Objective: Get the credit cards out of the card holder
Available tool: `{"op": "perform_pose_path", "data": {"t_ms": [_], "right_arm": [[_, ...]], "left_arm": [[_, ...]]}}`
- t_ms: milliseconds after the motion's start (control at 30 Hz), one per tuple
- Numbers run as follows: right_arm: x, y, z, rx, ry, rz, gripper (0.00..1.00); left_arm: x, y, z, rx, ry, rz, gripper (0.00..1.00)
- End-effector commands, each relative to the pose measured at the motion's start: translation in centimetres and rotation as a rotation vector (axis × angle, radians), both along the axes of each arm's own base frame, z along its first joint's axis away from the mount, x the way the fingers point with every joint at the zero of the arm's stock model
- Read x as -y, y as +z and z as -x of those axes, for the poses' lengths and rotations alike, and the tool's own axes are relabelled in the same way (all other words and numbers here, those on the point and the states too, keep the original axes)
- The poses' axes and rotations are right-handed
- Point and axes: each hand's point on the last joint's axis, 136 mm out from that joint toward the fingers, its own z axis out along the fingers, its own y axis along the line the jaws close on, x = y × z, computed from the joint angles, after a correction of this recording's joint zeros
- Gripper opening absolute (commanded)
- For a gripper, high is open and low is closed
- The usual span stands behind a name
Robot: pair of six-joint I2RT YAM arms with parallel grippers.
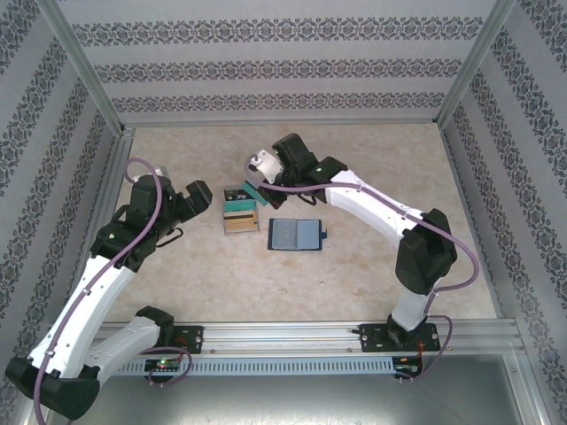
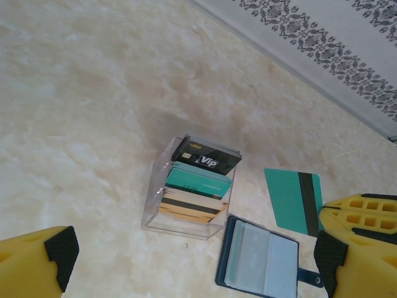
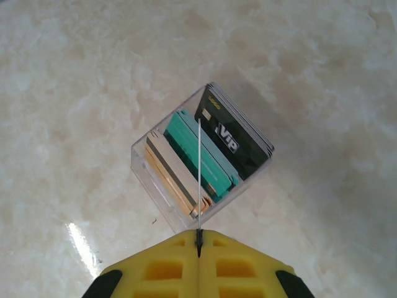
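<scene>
1. Currently the left gripper [image 1: 197, 197] hovers above the surface [image 1: 221, 283], just left of the clear box [image 1: 241, 215]. Its fingers [image 2: 38, 266] are spread wide with nothing between them.
2. Right gripper [image 3: 198, 239]: fingers pressed together on one teal card [image 2: 288, 198], gripped by its edge. The card stands upright in the air above the box, and its dark stripe shows in the left wrist view.
3. The other credit cards [image 2: 198, 181] stand on edge inside the clear box: a black "VIP" card at one end, teal ones in the middle, tan ones at the other end.
4. Card holder [image 1: 294, 235]: lies open and flat on the surface just right of the box, not touching it. Its clear inner pockets face up and the closure tab points right.
</scene>
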Motion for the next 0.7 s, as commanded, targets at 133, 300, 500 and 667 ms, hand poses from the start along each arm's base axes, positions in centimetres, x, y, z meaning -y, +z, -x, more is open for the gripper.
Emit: {"op": "perform_pose_path", "data": {"t_ms": [133,300,500,667], "right_arm": [[-2.6,-0.7,-0.6,0.209,0.169,0.149,0.0],[-4.1,-1.8,-0.9,0.283,0.24,0.226,0.0],[-5.5,-3.2,-1.1,0.373,0.323,0.308,0.0],[-5.9,-4.5,-1.2,0.391,0.358,0.346,0.0]], "left_arm": [[-2.0,-0.7,1.5,-0.021,0.068,-0.034,0.99],[-2.4,-0.6,1.9,-0.019,0.085,-0.035,0.99],[-2.7,-0.6,2.4,-0.018,0.093,-0.039,0.99],[-2.9,-0.7,2.6,-0.023,0.1,-0.045,0.99]]}}
